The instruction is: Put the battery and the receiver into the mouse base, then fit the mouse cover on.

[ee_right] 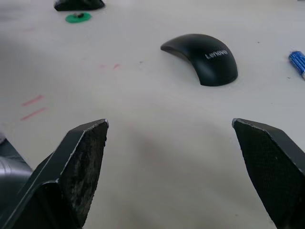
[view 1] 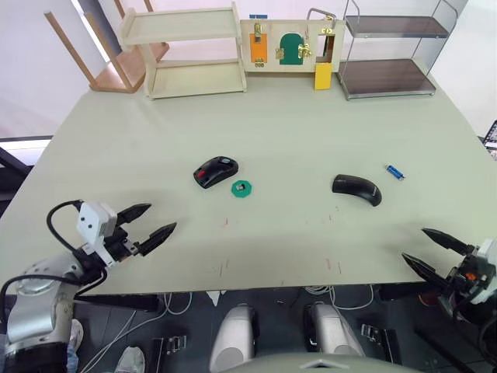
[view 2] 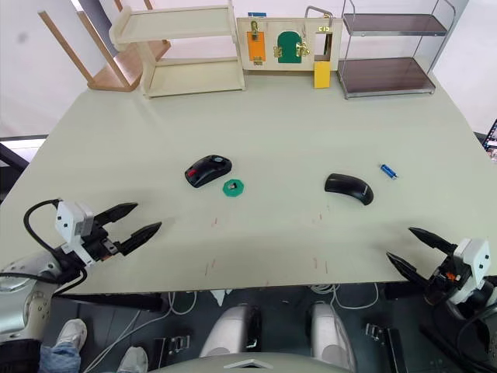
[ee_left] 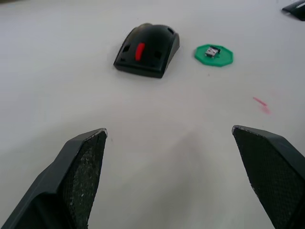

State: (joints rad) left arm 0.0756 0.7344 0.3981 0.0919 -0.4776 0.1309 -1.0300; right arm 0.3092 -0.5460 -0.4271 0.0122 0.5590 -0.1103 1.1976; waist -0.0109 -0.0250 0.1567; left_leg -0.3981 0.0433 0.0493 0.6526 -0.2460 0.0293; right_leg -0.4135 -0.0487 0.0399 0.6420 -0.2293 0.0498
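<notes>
1. Nothing had been picked up at this point. The left gripper (view 1: 150,225) hung over the near left part of the table (view 1: 311,124), fingers spread wide and empty. The right gripper (view 1: 435,250) sat at the near right edge, also wide open and holding nothing.

2. Where stuff was: the mouse base (view 1: 215,171) lay left of centre with its red bits showing, the receiver (ee_left: 211,50) sat on a green disc (view 1: 242,188) just beside it, the mouse cover (view 1: 356,189) was right of centre, and the battery (view 1: 394,172) lay just past the cover, toward the far right.

3. My guess is the battery goes first, and the right arm is the obvious pick since it's nearer. I'd come down across the cylinder rather than along it, so it doesn't roll or squirt out of the pads.

4. The receiver's tiny, so a straight-down pinch off the disc looks safest for the left claw.

5. Hard to make out: the battery was cut off at the frame edge in the right wrist view, so its polarity end wasn't clear. The slots inside the base weren't really readable either.
</notes>
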